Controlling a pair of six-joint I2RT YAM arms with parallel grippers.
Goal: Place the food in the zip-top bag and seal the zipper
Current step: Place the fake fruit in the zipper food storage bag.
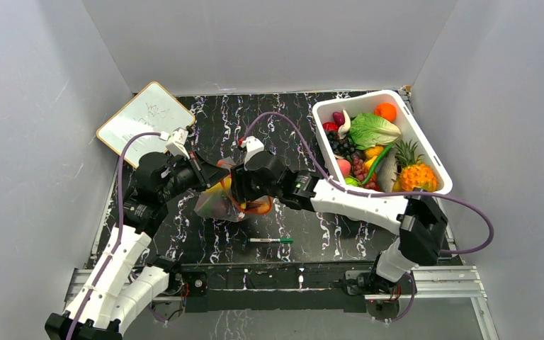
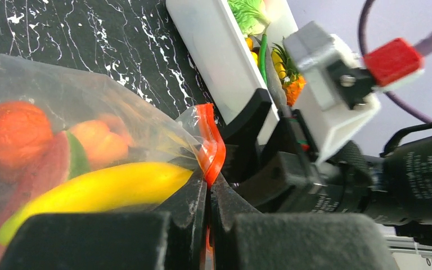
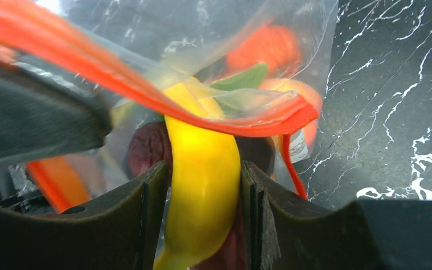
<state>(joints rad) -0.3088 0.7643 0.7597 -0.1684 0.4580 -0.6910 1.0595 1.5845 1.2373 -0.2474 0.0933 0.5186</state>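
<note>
black marble-patterned table (image 1: 216, 117) with white veining, enclosed on three sides by plain grey walls (image 1: 255, 42). a small wood-framed whiteboard (image 1: 145, 117) lies at the far left corner. a white rectangular plastic tub (image 1: 425, 142) sits at the far right, filled with glossy toy produce, among them a ruffled lettuce (image 1: 372, 129), a spiky pineapple (image 1: 416, 173) and a round orange (image 1: 386, 111). a thin white-and-green marker pen (image 1: 269, 241) lies on the table near the front edge, apart from everything else.

the zip-top bag (image 1: 219, 204), clear and crinkled, lies at the table's centre between the two wrists. through its film the left wrist view shows a round orange-red fruit (image 2: 17, 132) and a smooth yellow toy banana (image 2: 101, 185). the zipper (image 2: 211, 146), a narrow orange-red strip, curls at the bag's mouth, which gapes in the right wrist view.

left gripper (image 2: 208, 184): dark textured fingers pressed together, pinching the zipper strip between them. right gripper (image 3: 203, 169): ridged black fingers set against both sides of the toy banana, which runs under the zipper strip into the bag's mouth; whether the film lies between fingers and banana cannot be told. the two grippers stand just beside each other at the bag's mouth.
</note>
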